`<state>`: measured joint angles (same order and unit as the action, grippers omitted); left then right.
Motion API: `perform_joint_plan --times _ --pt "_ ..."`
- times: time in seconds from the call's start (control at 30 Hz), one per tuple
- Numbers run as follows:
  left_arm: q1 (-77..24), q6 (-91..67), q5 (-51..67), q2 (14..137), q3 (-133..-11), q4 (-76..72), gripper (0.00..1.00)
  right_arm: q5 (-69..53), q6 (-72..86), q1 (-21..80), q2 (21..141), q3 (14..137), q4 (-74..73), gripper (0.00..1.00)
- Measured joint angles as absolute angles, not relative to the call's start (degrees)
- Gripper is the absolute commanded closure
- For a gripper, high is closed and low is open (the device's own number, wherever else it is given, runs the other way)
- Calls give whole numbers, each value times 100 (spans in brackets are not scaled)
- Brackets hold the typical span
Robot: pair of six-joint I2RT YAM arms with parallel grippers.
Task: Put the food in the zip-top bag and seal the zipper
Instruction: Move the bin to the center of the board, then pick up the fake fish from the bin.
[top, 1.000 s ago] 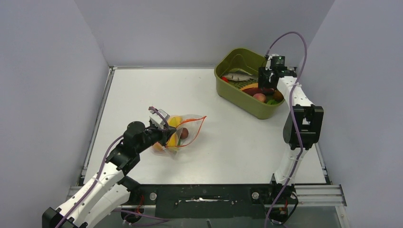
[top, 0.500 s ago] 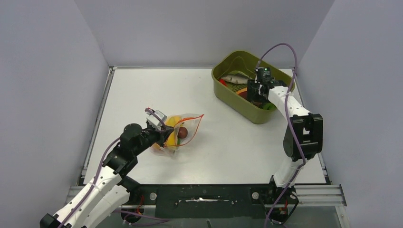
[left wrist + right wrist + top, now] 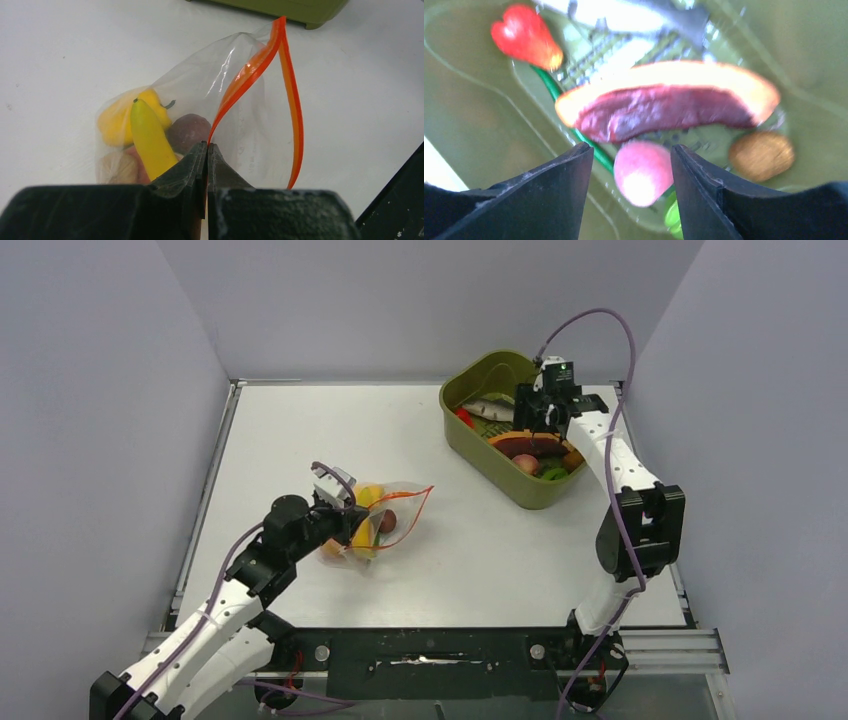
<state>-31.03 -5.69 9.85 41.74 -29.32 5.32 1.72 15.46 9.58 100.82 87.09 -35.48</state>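
Loosely crinkled clear bag (image 3: pixel 200 75), curved orange zipper (image 3: pixel 248 72)

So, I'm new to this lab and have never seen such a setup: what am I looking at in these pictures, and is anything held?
Two robot arms are bolted at the near edge of a white table. The wide picture comes from a fixed camera above and behind them; the other two come from a camera on each wrist, so the black wedges at the bottom are that arm's own fingers. The left gripper is shut, pinching the mouth of the zip-top bag, whose red-orange zipper gapes open. Inside lie a yellow pepper, a banana and a dark purple piece. The right gripper is open, holding nothing, poised over a peach and a dark red slab with a pale orange edge in the olive-green tub.
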Motion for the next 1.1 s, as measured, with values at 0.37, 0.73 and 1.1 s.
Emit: perform_joint_plan --times 0.37,0.73,1.1 --pt "-3105 -1417 -106 5083 -3107 539 100 -279 683 510 10803 9380 -2689 35" --pt "-3107 -1863 -384 5087 -3262 576 100 -1483 -1382 8 11279 9498 -2753 34" --pt "-3107 -1883 -381 5172 -3262 572 100 -2078 -3142 34 11957 10335 -3293 32"
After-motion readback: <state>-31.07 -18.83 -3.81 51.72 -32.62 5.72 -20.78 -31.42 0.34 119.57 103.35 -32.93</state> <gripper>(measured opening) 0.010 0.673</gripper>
